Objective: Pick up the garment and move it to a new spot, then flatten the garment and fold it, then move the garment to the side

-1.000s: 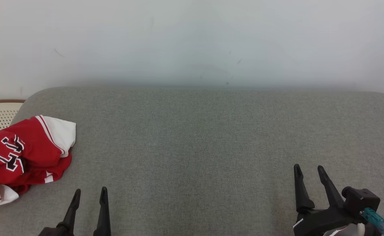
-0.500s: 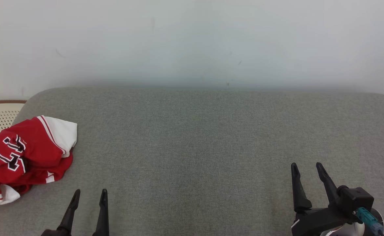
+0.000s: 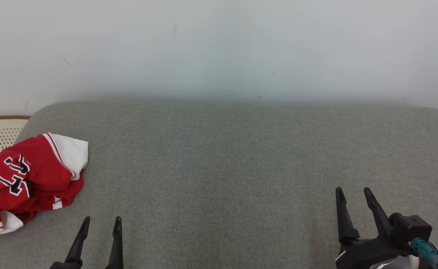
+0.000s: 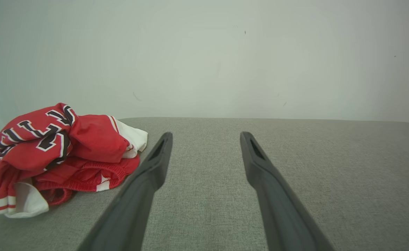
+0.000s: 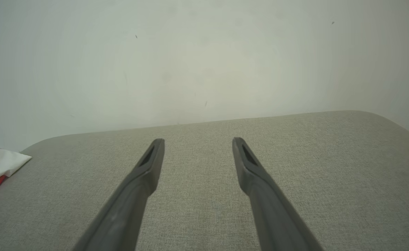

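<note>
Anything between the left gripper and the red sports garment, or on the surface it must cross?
Nothing visible. Just grey cushion lies between the open left gripper and the crumpled red sports garment to its left. The cushion from there toward the right gripper shows no obstacle.

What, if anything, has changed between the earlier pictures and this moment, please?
Nothing has visibly moved; the head view shifted only a touch, which is the camera's doing. The left gripper and right gripper remain open and empty over the grey cushion, and the red garment stays crumpled at its left end, untouched.
</note>
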